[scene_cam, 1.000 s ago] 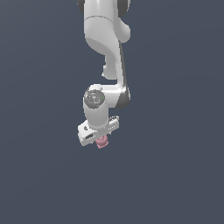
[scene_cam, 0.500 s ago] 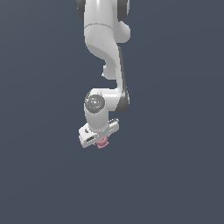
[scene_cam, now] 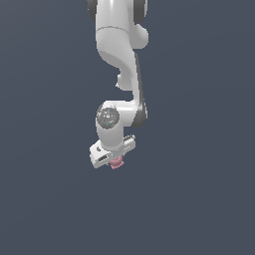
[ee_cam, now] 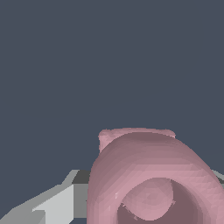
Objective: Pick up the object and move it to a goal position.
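Knob (scene_cam: 116, 164) sat clamped in the gripper (scene_cam: 114, 160), poking out just below the white hand. Close up, the knob (ee_cam: 151, 183) filled the space at the fingers (ee_cam: 57, 203), its ringed round face toward the camera and a lobed part behind it. Above the gripper rose the arm (scene_cam: 122, 64). Around them lay only plain dark grey ground (scene_cam: 199, 199), with nothing in the way.

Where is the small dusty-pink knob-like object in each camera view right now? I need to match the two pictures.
Exterior view: the small dusty-pink knob-like object peeks out just under the white gripper, near the picture's centre, mostly hidden by it.
Wrist view: the same object fills the lower middle, its ringed round face toward the camera.
Shared landmark: the gripper's light grey finger right beside the object.
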`<action>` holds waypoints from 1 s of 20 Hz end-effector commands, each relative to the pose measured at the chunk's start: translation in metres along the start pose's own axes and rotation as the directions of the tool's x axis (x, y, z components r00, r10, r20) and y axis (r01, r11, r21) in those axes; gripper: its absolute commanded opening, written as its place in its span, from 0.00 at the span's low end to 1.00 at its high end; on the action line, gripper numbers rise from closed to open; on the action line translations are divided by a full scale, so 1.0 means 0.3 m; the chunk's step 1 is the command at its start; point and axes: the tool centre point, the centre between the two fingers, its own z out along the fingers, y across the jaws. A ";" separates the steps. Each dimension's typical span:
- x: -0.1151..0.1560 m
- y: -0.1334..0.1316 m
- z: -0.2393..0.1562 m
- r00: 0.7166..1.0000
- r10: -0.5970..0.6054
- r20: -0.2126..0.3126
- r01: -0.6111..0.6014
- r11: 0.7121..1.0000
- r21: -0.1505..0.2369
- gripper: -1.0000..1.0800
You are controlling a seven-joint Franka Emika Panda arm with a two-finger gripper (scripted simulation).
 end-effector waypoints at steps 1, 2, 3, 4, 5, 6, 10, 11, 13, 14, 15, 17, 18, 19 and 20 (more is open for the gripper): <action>0.005 -0.004 -0.009 1.000 0.000 0.000 0.000 1.000 0.000 0.00; 0.009 -0.007 -0.017 1.000 0.000 0.000 0.000 1.000 0.000 0.00; 0.015 -0.010 -0.027 1.000 0.000 0.000 0.000 1.000 0.000 0.00; 0.021 -0.015 -0.040 1.000 0.000 0.000 0.000 1.000 0.000 0.00; 0.029 -0.020 -0.054 1.000 0.000 0.000 0.000 1.000 0.000 0.00; 0.038 -0.026 -0.071 1.000 0.000 0.000 0.000 1.000 0.000 0.00; 0.083 -0.058 -0.157 1.000 0.000 0.000 0.000 1.000 0.000 0.00; 0.096 -0.067 -0.183 1.000 0.000 0.000 0.000 1.000 0.000 0.00; 0.126 -0.087 -0.239 1.000 0.000 0.000 0.000 1.000 0.000 0.00; 0.142 -0.098 -0.268 1.000 0.000 0.000 0.000 1.000 0.000 0.00; 0.158 -0.109 -0.298 1.000 0.000 0.000 0.000 1.000 0.000 0.00; 0.191 -0.130 -0.359 1.000 0.000 0.000 0.000 1.000 0.000 0.00; 0.208 -0.140 -0.390 1.000 0.000 0.000 0.000 1.000 0.000 0.00; 0.225 -0.151 -0.420 1.000 0.000 0.000 0.000 1.000 0.000 0.00; 0.241 -0.161 -0.448 1.000 0.000 0.000 0.000 1.000 0.000 0.00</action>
